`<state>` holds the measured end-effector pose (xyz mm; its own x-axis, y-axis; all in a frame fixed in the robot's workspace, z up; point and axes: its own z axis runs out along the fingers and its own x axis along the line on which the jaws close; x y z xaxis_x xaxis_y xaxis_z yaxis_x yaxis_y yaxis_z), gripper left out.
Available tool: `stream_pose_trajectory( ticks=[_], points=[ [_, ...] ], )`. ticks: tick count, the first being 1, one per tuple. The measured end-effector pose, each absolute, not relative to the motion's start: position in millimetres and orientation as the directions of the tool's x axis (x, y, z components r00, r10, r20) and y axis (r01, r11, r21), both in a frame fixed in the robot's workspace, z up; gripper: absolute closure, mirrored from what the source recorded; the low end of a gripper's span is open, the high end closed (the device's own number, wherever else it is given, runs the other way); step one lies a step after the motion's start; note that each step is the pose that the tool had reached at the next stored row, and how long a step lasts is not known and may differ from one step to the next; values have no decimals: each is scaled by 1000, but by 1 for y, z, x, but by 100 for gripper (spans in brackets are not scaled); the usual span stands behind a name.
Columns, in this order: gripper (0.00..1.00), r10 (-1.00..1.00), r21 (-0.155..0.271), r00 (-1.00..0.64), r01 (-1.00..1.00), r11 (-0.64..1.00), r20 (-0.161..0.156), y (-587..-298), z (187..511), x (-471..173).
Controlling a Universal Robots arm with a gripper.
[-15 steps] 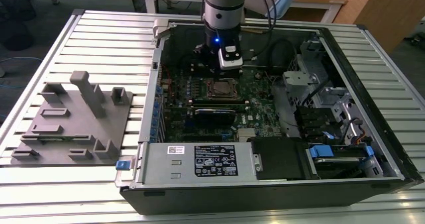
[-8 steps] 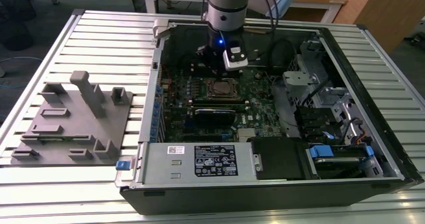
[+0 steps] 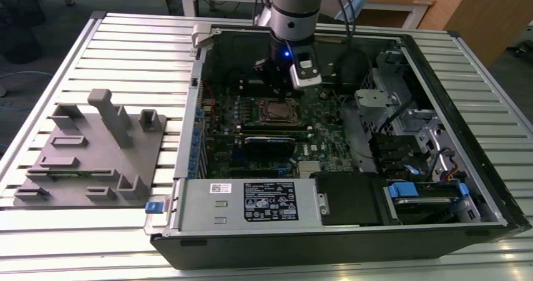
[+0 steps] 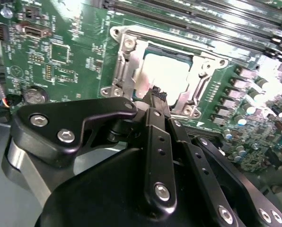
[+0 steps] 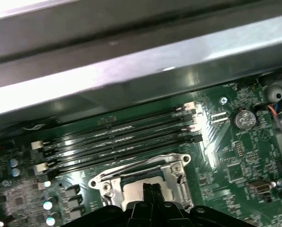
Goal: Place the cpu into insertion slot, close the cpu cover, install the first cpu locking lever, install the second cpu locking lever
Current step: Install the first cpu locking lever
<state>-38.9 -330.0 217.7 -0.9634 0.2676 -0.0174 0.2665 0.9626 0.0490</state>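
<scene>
1. Plainly, in the exterior view the tool point(image 3: 276, 90) hung inside the open computer case point(image 3: 333, 253) on the slatted surface point(image 3: 125, 44). It was just above the insertion slot point(image 3: 279, 111) mid-board, probably so it could work at the socket.
2. In the second wrist view its fingers point(image 4: 157, 137) were pressed together, pinching nothing, with their tips just over the cpu point(image 4: 168, 73). The cpu sat in the slot, and the cpu cover point(image 4: 127, 61) appeared lowered around it.
3. In the first wrist view the closed tips hovered at the socket; whether they touched it I cannot tell.
</scene>
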Motion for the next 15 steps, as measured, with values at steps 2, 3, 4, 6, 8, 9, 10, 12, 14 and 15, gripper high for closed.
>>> stream_pose_trajectory(
  ticks=[2, 3, 4, 6, 8, 9, 10, 12, 14, 15],
  points=[
    [89, 256, 49, -967, 255, 966, -17, -330, 218, -39],
    [89, 250, 49, -968, 249, 967, -17, -330, 218, -39],
    [89, 248, 49, -969, 246, 968, -17, -330, 218, -39],
    [89, 245, 49, -969, 243, 969, -17, -330, 220, -39],
    [89, 243, 49, -970, 242, 969, -17, -330, 221, -39],
    [89, 243, 49, -970, 242, 969, -17, -330, 222, -39],
    [89, 243, 49, -970, 242, 969, -17, -331, 222, -39],
    [89, 242, 49, -970, 241, 969, -17, -332, 222, -39],
    [89, 241, 49, -970, 240, 970, -17, -334, 222, -39],
    [89, 241, 49, -970, 240, 970, -17, -335, 222, -39]
  ],
)
